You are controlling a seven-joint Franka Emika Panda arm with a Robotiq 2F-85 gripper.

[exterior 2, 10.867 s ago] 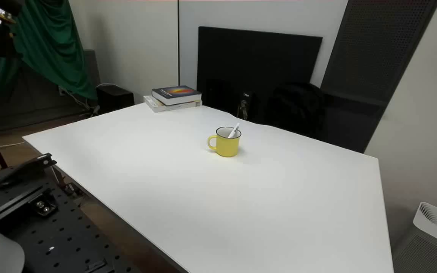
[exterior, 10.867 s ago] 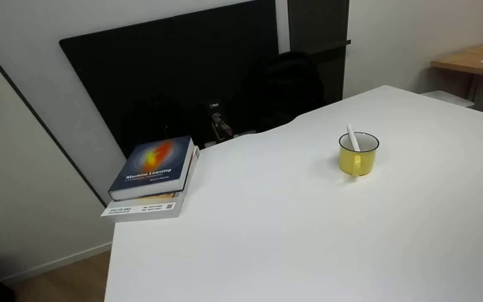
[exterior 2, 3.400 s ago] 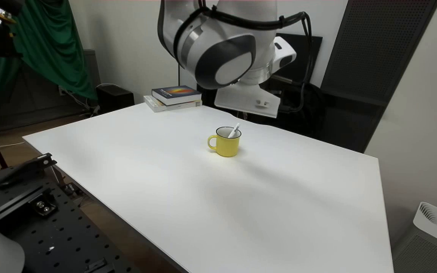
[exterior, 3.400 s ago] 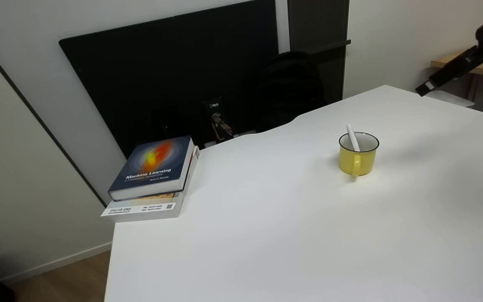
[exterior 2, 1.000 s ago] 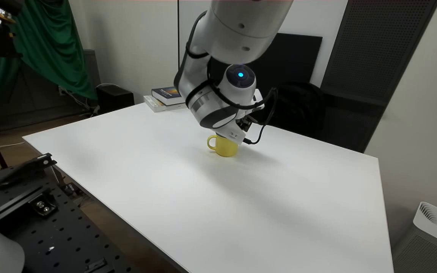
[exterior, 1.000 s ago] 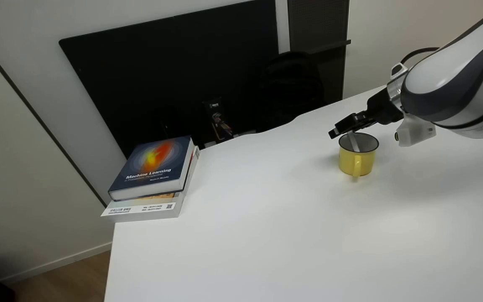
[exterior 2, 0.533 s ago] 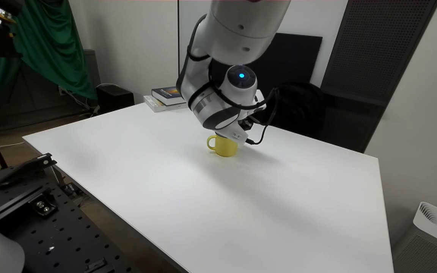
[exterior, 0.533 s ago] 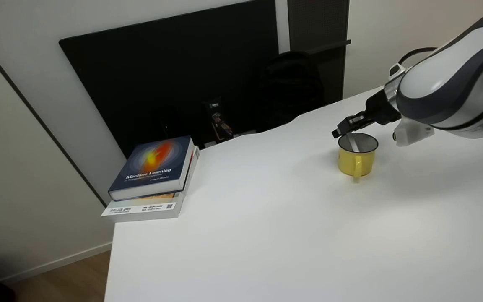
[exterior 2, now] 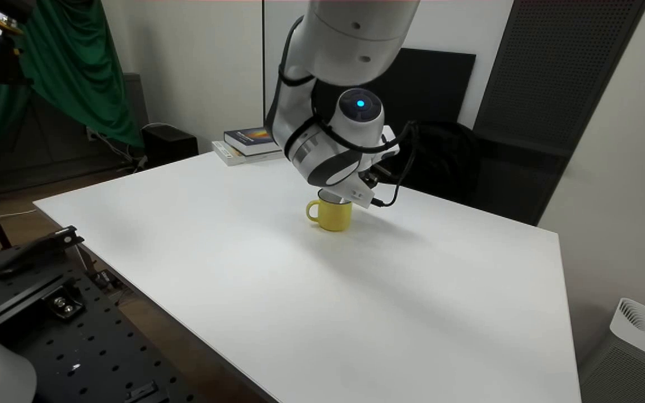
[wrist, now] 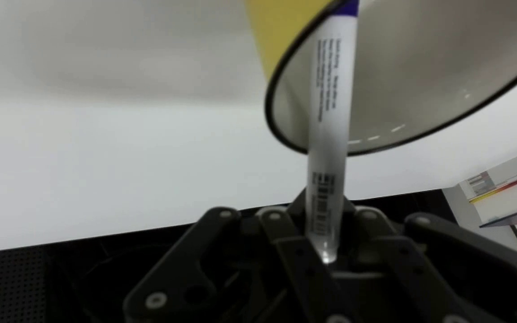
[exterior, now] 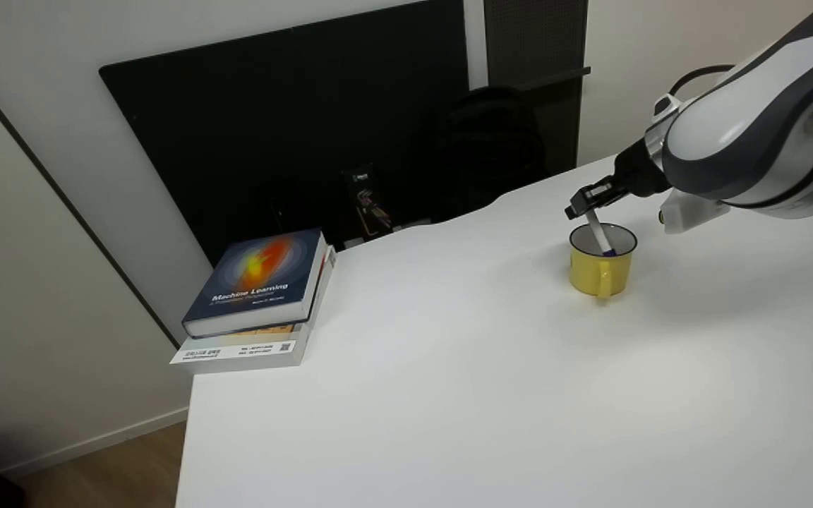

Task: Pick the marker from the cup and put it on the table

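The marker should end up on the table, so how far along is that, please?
Done: in the wrist view, the claw looks shut on the marker.
In hand: the lift. In an exterior view the blue end, out of sight a moment ago, shows inside the cup, so the marker seems partly raised.
Left: that end must clear the cup, then the marker goes on the table.

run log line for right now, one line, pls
gripper: shut on marker | marker: tilted, blue end within cup mouth | cup: upright on table | placing: not yet done
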